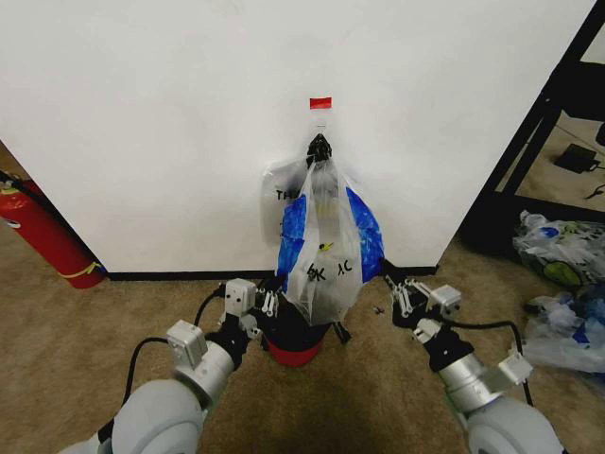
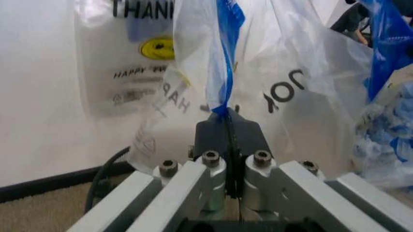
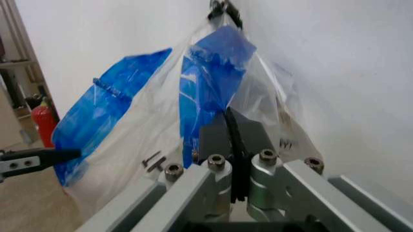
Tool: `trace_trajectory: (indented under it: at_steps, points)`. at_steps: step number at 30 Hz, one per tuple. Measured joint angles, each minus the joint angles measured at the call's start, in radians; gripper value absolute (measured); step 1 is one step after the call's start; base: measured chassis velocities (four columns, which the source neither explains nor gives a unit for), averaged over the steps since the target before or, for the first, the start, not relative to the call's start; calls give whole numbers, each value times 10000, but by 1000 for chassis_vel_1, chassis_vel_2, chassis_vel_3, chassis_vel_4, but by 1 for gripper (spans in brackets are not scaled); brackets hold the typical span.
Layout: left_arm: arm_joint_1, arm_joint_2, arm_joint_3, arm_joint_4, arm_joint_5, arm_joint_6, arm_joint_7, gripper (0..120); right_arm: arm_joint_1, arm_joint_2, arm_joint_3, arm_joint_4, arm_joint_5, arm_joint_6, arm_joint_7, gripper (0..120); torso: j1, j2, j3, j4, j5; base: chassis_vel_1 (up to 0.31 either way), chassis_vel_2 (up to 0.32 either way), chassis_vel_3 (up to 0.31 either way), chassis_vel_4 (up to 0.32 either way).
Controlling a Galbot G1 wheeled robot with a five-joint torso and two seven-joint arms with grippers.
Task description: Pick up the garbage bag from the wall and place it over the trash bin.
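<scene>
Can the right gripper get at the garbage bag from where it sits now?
Probably yes: the right gripper sits low beside the garbage bag, which hangs on the wall, with nothing between them.

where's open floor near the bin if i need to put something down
Bare carpet lies between the fire extinguisher and the left pincer. It is crowded at the trash bin, with the garbage bag and both pincers, the right pincer included. Loose bags clutter the floor at far right.
</scene>
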Motion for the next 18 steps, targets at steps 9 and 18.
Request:
trace_trajectory:
  at_steps: [9, 18]
  points:
    - [636, -94, -21, -27, 491, -164, 121, 0, -622, 180, -351, -232, -662, 285, -208, 0, 1, 0, 1, 0, 0, 0, 0, 0, 0]
    - [960, -196, 6, 87, 815, -313, 187, 0, -750, 276, -628, -431, -999, 421, -219, 0, 1, 0, 1, -1, 0, 0, 0, 0, 0]
